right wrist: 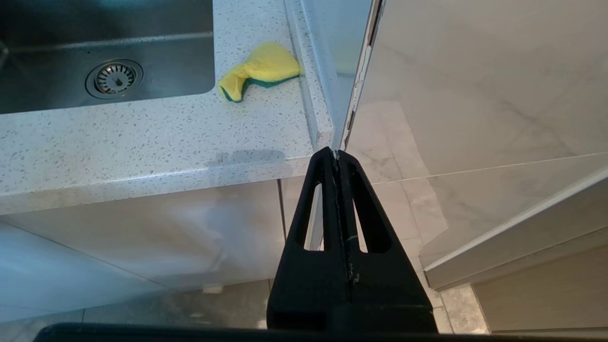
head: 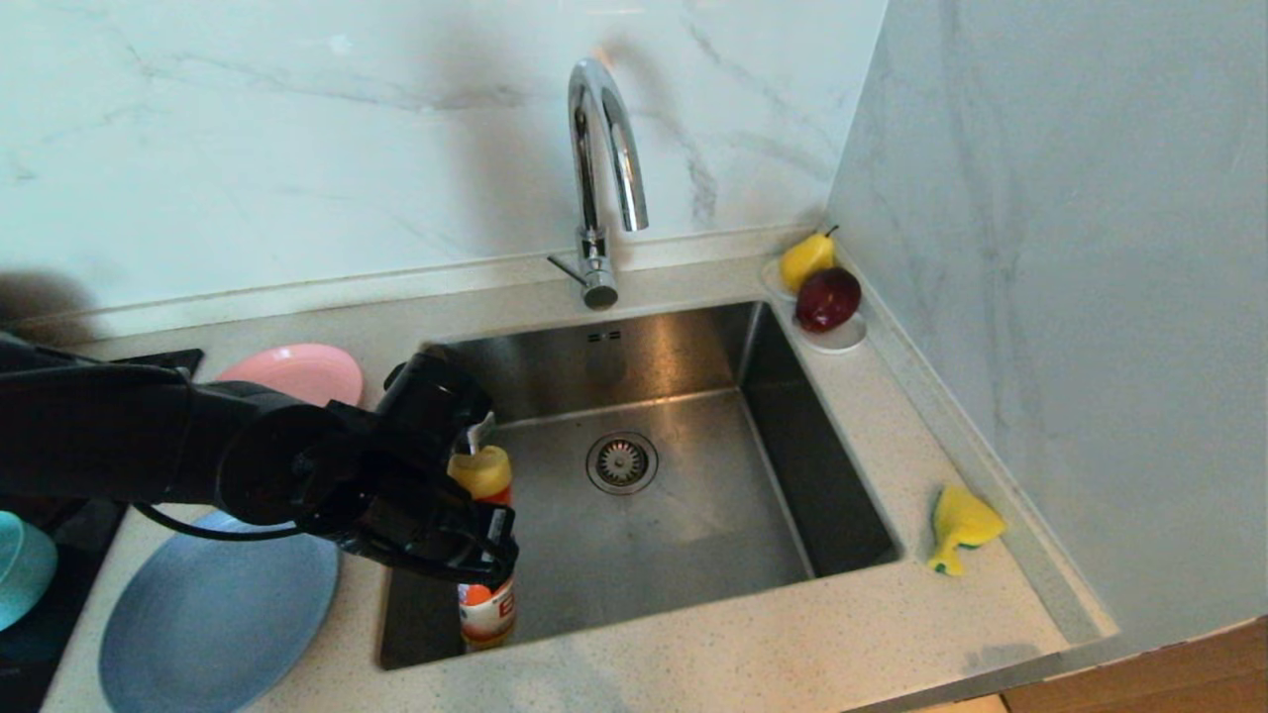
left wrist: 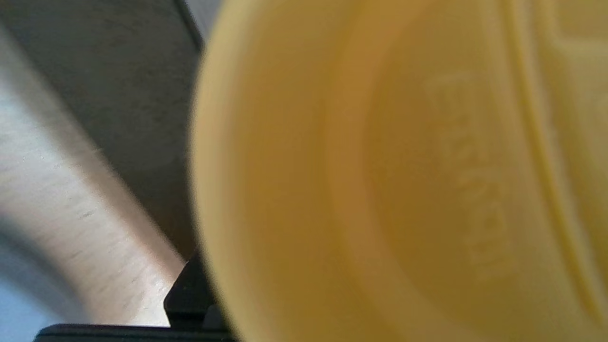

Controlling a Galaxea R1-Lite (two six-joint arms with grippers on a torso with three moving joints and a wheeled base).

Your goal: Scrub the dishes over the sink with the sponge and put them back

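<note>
Take the sink [head: 693, 416] as your landmark and work outward from its near edge. At its near-left corner your left gripper [head: 474, 535] is closed about halfway around the orange bottle [head: 487, 604], gripping its body below the yellow cap [head: 481, 469]; the bottle stands upright at the basin's front-left. In the left wrist view that cap fills nearly everything. Just left of the sink on the counter [head: 693, 654] lies the light-blue plate [head: 218, 614], with the teal bowl [head: 20, 564] farther left and the pink plate [head: 297, 371] behind it. The sponge [head: 959, 527] lies on the counter right of the sink, near the wall, untouched. Your right gripper [right wrist: 338, 156] hangs parked below the counter's front edge, fingers pressed together, holding nothing.

No dish is over the basin, so scrubbing hasn't begun; this looks like a soap step. Next you'll likely need the bottle set down, then the sponge and a plate fetched.
</note>
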